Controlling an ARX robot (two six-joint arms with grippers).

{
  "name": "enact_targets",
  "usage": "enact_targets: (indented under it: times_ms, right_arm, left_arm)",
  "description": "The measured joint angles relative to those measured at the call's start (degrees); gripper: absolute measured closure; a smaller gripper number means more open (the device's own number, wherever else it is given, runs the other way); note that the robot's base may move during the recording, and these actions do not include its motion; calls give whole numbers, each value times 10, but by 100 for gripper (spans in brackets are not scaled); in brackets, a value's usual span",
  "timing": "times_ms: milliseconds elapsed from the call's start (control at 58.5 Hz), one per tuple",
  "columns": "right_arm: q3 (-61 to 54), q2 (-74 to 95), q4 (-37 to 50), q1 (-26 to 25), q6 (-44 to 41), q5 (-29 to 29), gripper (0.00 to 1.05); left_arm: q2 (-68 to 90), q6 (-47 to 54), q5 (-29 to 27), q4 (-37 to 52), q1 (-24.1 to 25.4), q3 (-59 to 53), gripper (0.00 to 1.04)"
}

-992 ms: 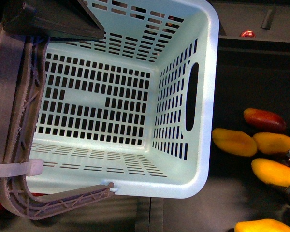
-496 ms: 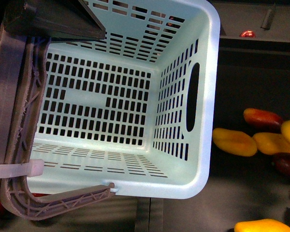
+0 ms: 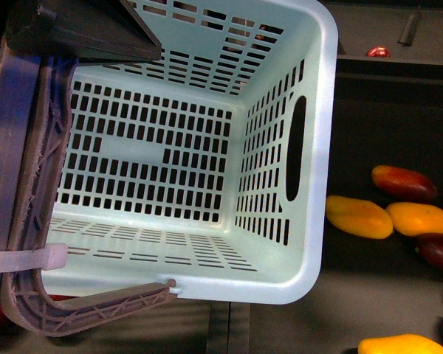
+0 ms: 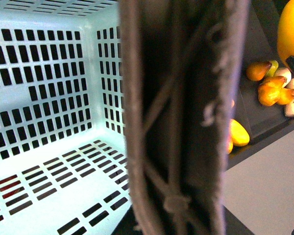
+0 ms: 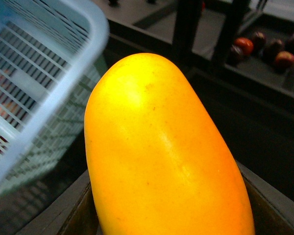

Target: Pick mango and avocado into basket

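Mango (image 5: 161, 147) fills the right wrist view, one end cropped.

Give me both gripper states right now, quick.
Left gripper: cannot be told; the basket handle fills its wrist view and hides the fingers.
Right gripper: closed, holding the mango.

Grocery-shop produce section, pale teal plastic shopping basket (image 3: 321, 147) filling the left of the front view, yellow mangoes (image 3: 358, 216) and dark red mangoes (image 3: 404, 182) loose on a dark display shelf (image 3: 354, 287) at right, pears (image 4: 272, 90) heaped in a black bin (image 4: 257, 115), upper right of the left wrist view
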Motion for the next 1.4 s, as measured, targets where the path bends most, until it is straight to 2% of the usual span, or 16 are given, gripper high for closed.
enact_targets:
  times_ms: [85, 308, 462, 633, 821, 1043, 1231, 1402]
  right_arm:
    - [0, -37, -16, 50, 13, 33, 38]
    - [32, -21, -17, 272, 54, 202, 38]
    - [59, 24, 4, 346, 77, 260, 38]
    - [100, 87, 24, 405, 95, 315, 38]
    - [121, 131, 56, 415, 111, 355, 37]
    - [112, 120, 112, 403, 126, 390, 6]
    - [56, 38, 132, 373, 128, 407, 8]
    - [-16, -88, 130, 336, 143, 452, 8]
  left_arm:
    - [0, 0, 0, 0, 0, 0, 99]
    - [0, 0, 0, 0, 0, 0, 99]
    - [0, 0, 0, 0, 0, 0, 99]
    - [0, 0, 0, 0, 0, 0, 99]
    - [0, 0, 0, 0, 0, 0, 99]
    - [0, 0, 0, 0, 0, 0, 99]
    - [0, 0, -1, 0, 0, 0, 99]
    - [0, -2, -4, 0, 0, 0, 99]
